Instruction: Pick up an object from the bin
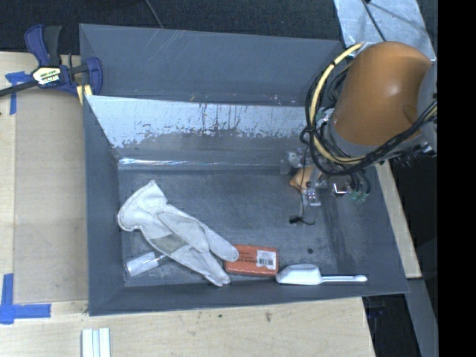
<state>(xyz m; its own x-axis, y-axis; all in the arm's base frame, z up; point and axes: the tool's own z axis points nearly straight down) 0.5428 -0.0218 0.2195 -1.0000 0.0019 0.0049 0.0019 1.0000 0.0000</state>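
Hovering over scuffed grey bin floor (238,199), the jaws cannot be told open from closed.

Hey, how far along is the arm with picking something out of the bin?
Done: nothing looks picked yet. The white glove, the orange pack with a barcode label and the white scoop all lie on the floor of the bin, along its near wall. In hand: the claw hangs over bare floor at the right, apart from all three. Left: move to one, grip it and lift it out.
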